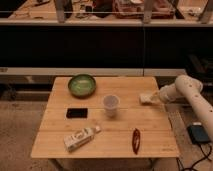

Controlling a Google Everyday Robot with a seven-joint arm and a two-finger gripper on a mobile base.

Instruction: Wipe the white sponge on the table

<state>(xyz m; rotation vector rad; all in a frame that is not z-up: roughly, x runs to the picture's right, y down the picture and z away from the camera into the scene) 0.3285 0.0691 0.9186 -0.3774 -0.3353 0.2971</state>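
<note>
The white sponge (146,98) is held just above the right side of the light wooden table (105,125), near its right edge. My gripper (156,97) comes in from the right at the end of the white arm (190,95) and is closed on the sponge's right end, holding it. The sponge's right part is hidden by the gripper.
A green bowl (81,85) stands at the back left. A translucent cup (111,105) is at the centre, a black phone (77,113) to its left. A white carton (80,138) and a red object (135,140) lie near the front edge. A dark counter stands behind the table.
</note>
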